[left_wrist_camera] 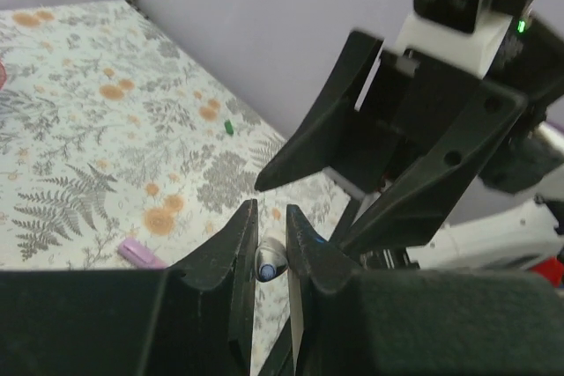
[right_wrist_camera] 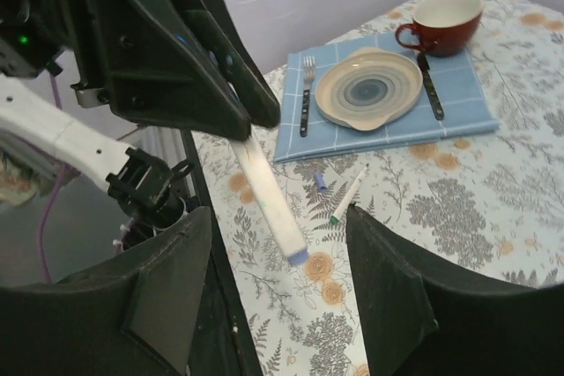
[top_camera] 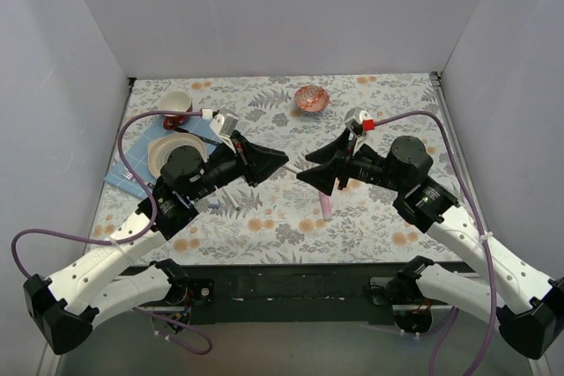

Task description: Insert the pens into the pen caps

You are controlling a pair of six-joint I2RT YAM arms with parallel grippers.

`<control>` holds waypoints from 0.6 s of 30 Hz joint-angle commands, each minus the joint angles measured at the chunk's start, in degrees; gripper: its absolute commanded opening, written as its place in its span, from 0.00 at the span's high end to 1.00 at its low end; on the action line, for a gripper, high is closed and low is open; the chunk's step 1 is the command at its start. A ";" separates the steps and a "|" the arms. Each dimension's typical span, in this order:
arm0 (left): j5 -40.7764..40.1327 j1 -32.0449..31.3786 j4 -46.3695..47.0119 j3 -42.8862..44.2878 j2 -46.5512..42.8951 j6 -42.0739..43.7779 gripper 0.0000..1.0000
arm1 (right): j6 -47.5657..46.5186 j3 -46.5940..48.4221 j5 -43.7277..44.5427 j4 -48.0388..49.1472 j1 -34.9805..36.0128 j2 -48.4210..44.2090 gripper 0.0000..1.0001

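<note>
My left gripper [left_wrist_camera: 269,217] is shut on a slim white pen [left_wrist_camera: 269,261] with a blue tip. In the right wrist view this pen [right_wrist_camera: 269,191] sticks out of the left gripper [right_wrist_camera: 220,85] toward my right gripper [right_wrist_camera: 282,297], which is open and empty, its fingers [right_wrist_camera: 167,288] on either side below the pen's blue end. On the table lie a purple-blue cap [right_wrist_camera: 320,180], a white pen with a green tip [right_wrist_camera: 350,194], a pink marker [left_wrist_camera: 141,253] and a green cap [left_wrist_camera: 228,128]. From above, the two grippers [top_camera: 282,162] [top_camera: 304,175] face each other at mid-table, with the pink marker [top_camera: 326,207] below.
At the back left a blue napkin [right_wrist_camera: 458,116] holds a plate [right_wrist_camera: 370,90], a fork [right_wrist_camera: 306,94] and a knife [right_wrist_camera: 430,85], with a red cup [right_wrist_camera: 445,19] behind. A red-and-white patterned bowl [top_camera: 311,98] sits at the back centre. Walls enclose the table on three sides.
</note>
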 commanded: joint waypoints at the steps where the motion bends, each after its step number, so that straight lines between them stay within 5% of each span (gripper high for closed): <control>1: 10.24 -0.13 -12.75 5.68 1.33 7.02 1.00 | -10.97 7.45 -14.58 -12.63 -0.02 4.95 0.32; 15: 17.89 -0.13 -18.03 10.96 7.49 5.36 1.00 | -8.96 4.39 -26.81 -3.77 0.95 9.44 0.55; 18: 17.55 -0.13 -17.94 11.31 8.01 5.10 1.00 | -7.81 3.68 -26.99 -2.71 1.65 10.14 0.69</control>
